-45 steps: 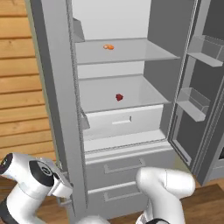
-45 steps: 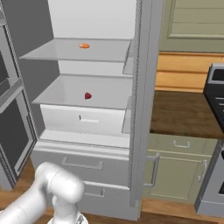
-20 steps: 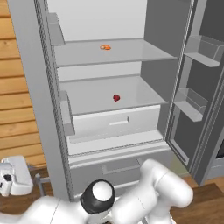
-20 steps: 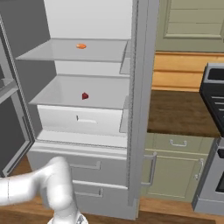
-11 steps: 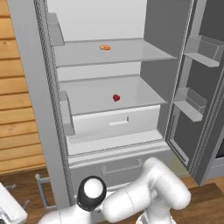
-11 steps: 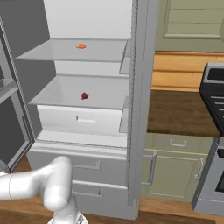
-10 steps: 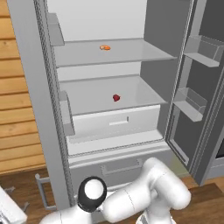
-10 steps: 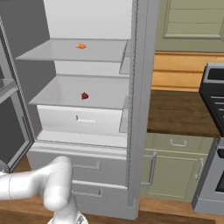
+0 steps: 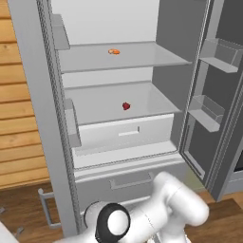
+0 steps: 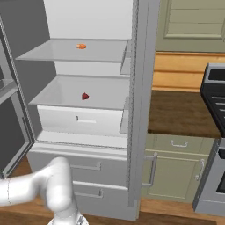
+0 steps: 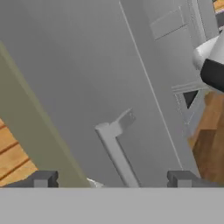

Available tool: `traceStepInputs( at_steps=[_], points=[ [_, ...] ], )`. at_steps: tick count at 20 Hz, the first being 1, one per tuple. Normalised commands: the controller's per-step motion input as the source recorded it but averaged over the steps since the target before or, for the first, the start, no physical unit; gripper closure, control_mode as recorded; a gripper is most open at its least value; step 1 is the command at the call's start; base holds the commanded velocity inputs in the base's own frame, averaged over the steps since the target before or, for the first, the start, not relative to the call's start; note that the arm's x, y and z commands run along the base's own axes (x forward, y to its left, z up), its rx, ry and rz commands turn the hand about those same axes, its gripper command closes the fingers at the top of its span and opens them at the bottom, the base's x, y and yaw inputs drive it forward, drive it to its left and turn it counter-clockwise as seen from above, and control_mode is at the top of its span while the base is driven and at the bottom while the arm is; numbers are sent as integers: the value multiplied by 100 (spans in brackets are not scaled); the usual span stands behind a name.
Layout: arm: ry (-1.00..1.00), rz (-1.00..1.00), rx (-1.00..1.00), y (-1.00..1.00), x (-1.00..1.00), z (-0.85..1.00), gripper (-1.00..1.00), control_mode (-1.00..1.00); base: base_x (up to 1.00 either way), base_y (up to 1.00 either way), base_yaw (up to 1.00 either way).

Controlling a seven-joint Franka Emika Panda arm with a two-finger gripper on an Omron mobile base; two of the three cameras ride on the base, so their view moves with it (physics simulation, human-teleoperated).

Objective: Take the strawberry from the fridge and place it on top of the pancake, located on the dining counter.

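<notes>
From the left base view: strawberry (image 9: 126, 106) lying on the middle white shelf of the open fridge (image 9: 42, 118), right of centre, above the closed drawer; arm folded low at the fridge's foot, so the fruit sits well above and ahead of the tool.

From the right base view: strawberry (image 10: 85, 96) on the same shelf, small orange item (image 10: 81, 45) one shelf higher.

From the hand view: tool (image 11: 113, 180) released, fingertips (image 11: 42, 179) spread wide, facing a grey door panel and bar handle (image 11: 117, 154), gripping nothing. Upward, inward reach probably needed.
</notes>
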Motion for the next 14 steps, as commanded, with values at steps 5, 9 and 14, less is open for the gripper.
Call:
traceStepInputs(
  at_steps=[5,9,14],
  points=[
    [35,0,53,-100,-100,34,-100,-100,0,0,0],
    [55,1,35,-100,-100,6,-100,-100,0,0,0],
    [8,17,14,-100,-97,5,-100,-100,0,0,0]
  ],
)
